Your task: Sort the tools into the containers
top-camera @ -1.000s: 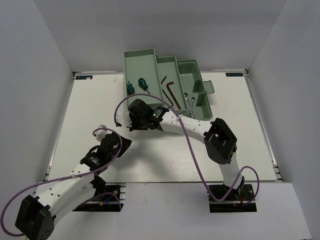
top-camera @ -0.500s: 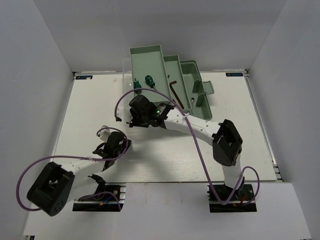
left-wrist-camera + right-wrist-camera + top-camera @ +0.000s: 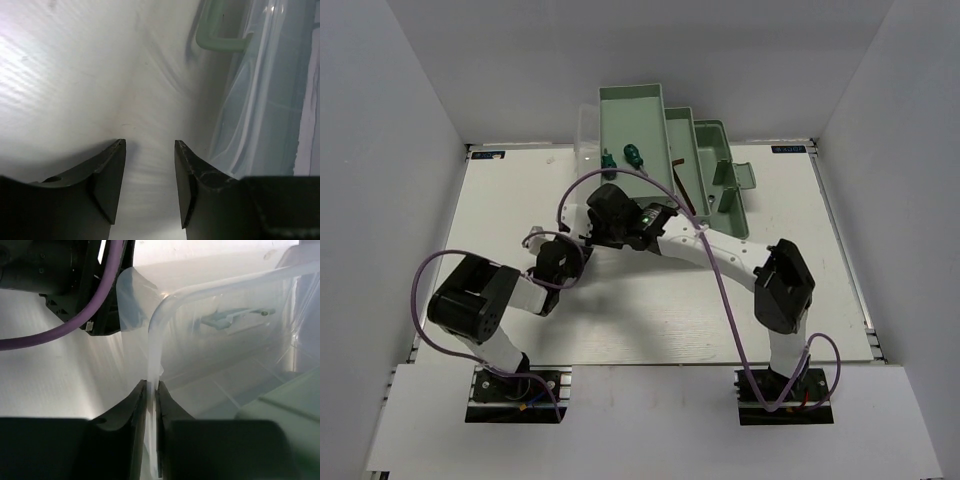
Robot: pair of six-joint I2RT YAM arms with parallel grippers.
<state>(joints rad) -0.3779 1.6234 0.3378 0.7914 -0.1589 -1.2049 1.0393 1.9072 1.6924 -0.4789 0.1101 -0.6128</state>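
Nearest, our left gripper point(image 3: 149, 180) hangs open and empty over the white table point(image 3: 75, 75). Our right gripper point(image 3: 151, 440) is clamped on the translucent clear lid point(image 3: 225, 365). Beyond, the pale green rectangular plastic toolbox point(image 3: 705, 140) carries stubby green-handled screwdrivers point(image 3: 634, 153) and a thin reddish-brown hex key point(image 3: 682, 180). We judge the sorting nearly complete, though no wrenches are discernible.

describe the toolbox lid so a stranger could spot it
At the table's far edge stands the pale green toolbox. Its lid sits on its left in the top view, rim pinched by the right gripper. Unlike the opaque green trays, it is clear plastic.
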